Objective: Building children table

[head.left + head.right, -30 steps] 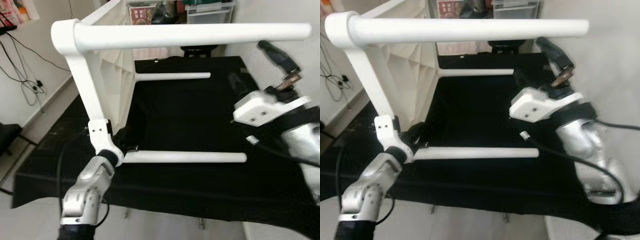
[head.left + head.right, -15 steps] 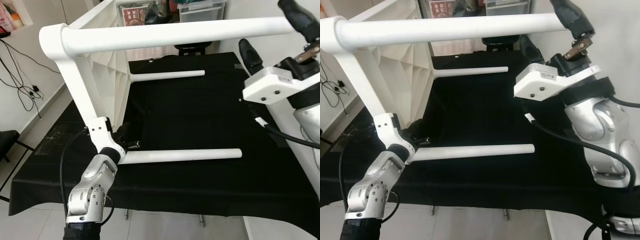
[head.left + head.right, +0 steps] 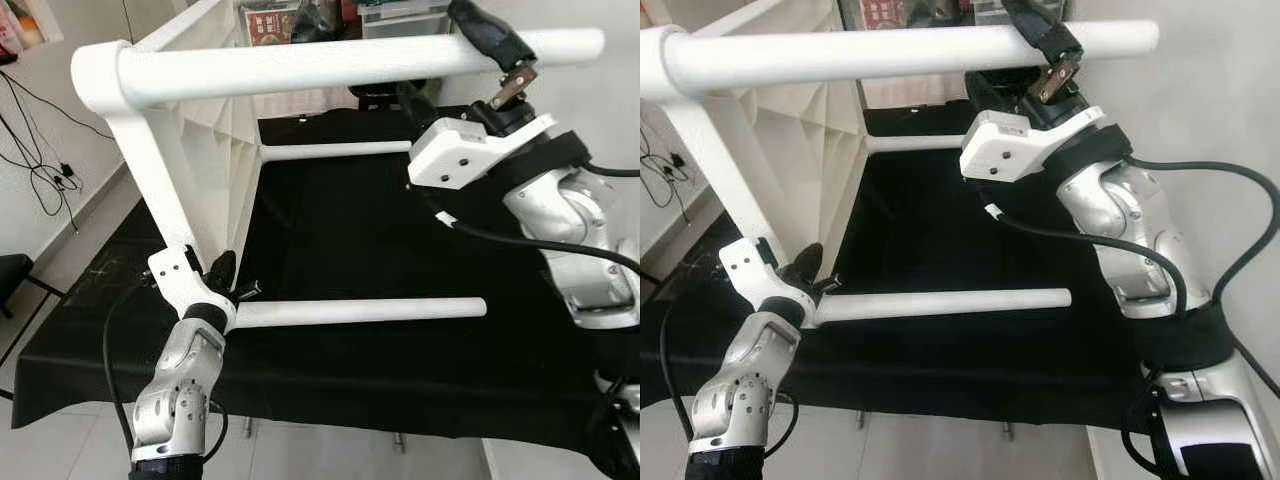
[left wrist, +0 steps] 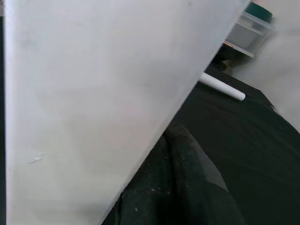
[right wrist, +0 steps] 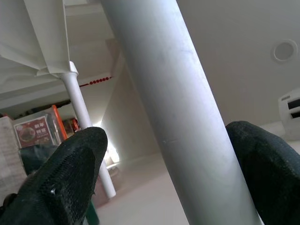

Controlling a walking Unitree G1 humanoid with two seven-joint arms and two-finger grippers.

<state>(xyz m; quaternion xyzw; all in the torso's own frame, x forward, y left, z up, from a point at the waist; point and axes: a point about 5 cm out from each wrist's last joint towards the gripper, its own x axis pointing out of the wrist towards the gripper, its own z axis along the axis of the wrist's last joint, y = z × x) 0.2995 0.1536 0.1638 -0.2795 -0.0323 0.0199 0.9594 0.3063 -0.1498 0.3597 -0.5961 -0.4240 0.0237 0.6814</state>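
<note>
We record the right arm raised and bent at the elbow, its right gripper [image 3: 470, 55] reaching up to the top leg [image 3: 330, 65] of the white children's table [image 3: 215, 130], near that leg's free end. In the right wrist view the two black fingers [image 5: 61, 173] stand either side of the leg with gaps showing, parted rather than pressed on it. The left arm rises from the front-left corner of the black-draped work table [image 3: 380, 360], and the left gripper [image 3: 225, 278] sits at the base of the lower front leg [image 3: 360, 311]; we cannot tell whether its fingers are closed there, since the tabletop panel hides them. The children's table lies on its side on the work table's left part, its ribbed underside facing right and its legs pointing right. The left wrist view is mostly blurred white panel, with black cloth and one leg end [image 4: 225, 87] beyond. Behind the far edge we note storage boxes [image 3: 410, 15]; cables [image 3: 45, 150] hang down the wall at left.
</note>
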